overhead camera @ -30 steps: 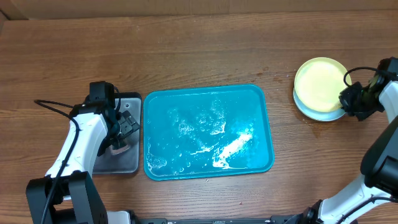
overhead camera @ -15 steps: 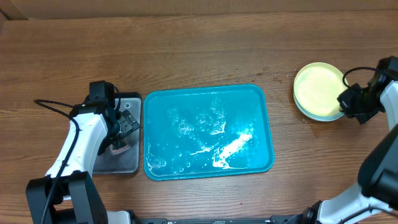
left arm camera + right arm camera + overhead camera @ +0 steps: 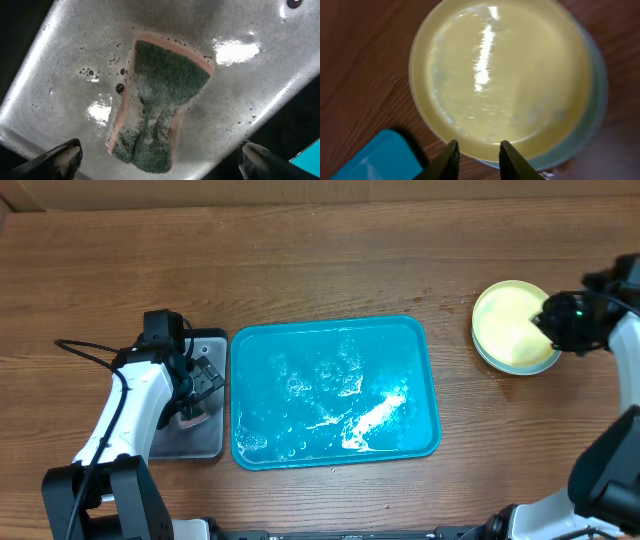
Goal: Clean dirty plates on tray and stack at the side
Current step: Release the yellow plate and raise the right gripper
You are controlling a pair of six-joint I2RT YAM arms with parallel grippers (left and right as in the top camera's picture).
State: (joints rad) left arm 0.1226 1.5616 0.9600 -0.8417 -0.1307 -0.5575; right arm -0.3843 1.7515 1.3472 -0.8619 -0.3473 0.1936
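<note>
Wooden table (image 3: 300, 260) carries the tray (image 3: 300, 350) at centre frame, wet and sudsy but bare of plates. The plates (image 3: 510, 325) sit stacked at upper right, the top one clean. The right gripper (image 3: 479, 143) hovers there, fingers slightly apart and empty. The left gripper (image 3: 160, 149) gapes over the sponge (image 3: 165, 85). The task looks essentially finished.

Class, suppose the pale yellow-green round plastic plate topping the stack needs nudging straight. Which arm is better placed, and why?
Probably right. The right gripper hangs at the rim of the yellow-green plate, jaws apart. The left gripper is across the teal plastic tray, open over the green sponge in the grey metal tray.
</note>
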